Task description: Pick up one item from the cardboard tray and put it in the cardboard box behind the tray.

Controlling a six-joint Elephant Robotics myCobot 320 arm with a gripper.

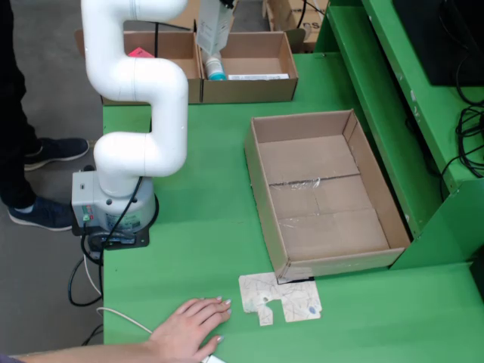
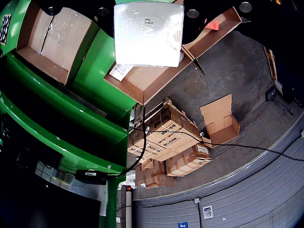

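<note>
The arm (image 1: 140, 83) wears smooth, glossy white plastic shells, with a duller grey base (image 1: 106, 208). The table (image 1: 204, 219) is painted green, matt and even. The cardboard tray (image 1: 321, 193) is plain brown corrugated board, matt, its floor seam covered by shiny clear tape (image 1: 302, 184). The cardboard box (image 1: 249, 72) behind it is the same dull brown card. The held item (image 2: 148, 34) looks white and smooth with a faint sheen (possibly plastic wrap). A flat printed paper piece (image 1: 280, 297) lies matt on the table.
</note>
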